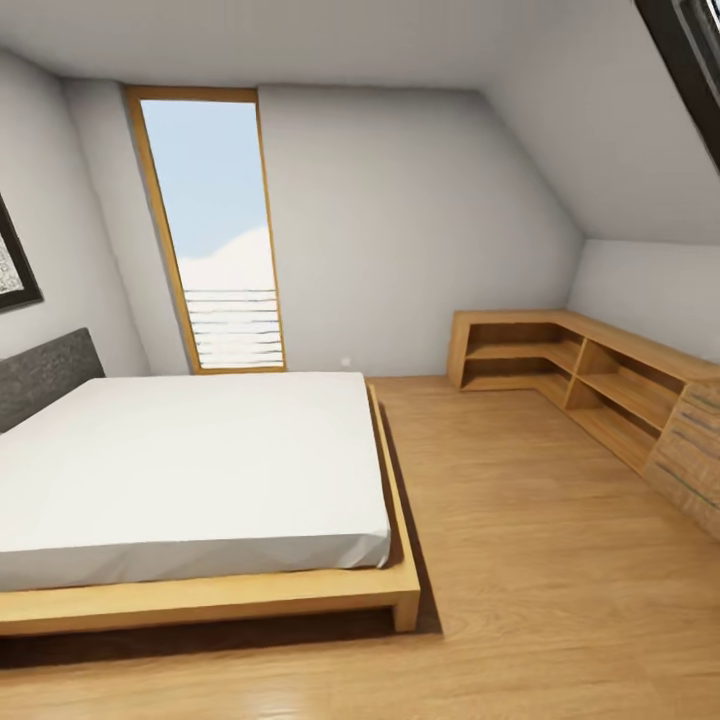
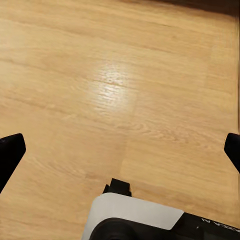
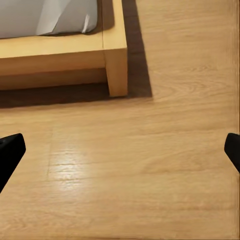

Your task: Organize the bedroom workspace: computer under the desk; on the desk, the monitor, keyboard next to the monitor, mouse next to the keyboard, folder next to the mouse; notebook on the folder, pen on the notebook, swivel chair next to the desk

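Observation:
None of the task's things are in view: the computer, desk, monitor, keyboard, mouse, folder, notebook, pen and swivel chair are all out of view. In the left wrist view my left gripper (image 2: 120,150) stands open over bare wooden floor, its black fingertips (image 2: 10,152) wide apart at the frame's two sides. In the right wrist view my right gripper (image 3: 120,152) is open too, with nothing between its fingertips (image 3: 10,150), and hangs over the floor near the bed's corner post.
A low wooden bed (image 1: 250,595) with a white mattress (image 1: 180,470) takes up the left of the room; its corner (image 3: 116,60) also appears below the right wrist. A low wooden shelf unit (image 1: 590,385) runs along the right wall. Wooden floor (image 1: 540,560) lies between them. A tall window (image 1: 215,230) is in the far wall.

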Tool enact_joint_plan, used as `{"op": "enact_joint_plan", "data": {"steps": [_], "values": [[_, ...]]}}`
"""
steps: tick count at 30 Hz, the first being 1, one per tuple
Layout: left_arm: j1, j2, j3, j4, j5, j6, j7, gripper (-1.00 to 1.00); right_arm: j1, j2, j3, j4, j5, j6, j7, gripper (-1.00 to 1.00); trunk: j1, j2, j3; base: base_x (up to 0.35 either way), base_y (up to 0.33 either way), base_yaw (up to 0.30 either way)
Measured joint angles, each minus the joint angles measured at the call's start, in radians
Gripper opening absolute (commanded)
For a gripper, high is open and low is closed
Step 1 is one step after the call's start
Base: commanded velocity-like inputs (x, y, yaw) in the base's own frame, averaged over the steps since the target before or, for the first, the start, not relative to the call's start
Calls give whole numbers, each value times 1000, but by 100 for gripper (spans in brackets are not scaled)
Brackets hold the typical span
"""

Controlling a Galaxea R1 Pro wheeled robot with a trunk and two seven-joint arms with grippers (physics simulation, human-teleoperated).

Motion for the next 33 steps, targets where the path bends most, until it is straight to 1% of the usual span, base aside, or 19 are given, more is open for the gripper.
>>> {"op": "enact_joint_plan", "data": {"steps": [13,22,33], "values": [[0,0,0,0,1,0,0,100,0,-1,0,1,6,0,1,100,0,0,0,-10,5,-300],[0,0,1,0,1,0,0,100,0,0,0,1,6,-4,0,100,0,0,0,0,212,-300],[0,-2,0,0,0,2,0,100,0,-1,0,0,6,-4,0,100,0,0,0,0,18,-300]]}}
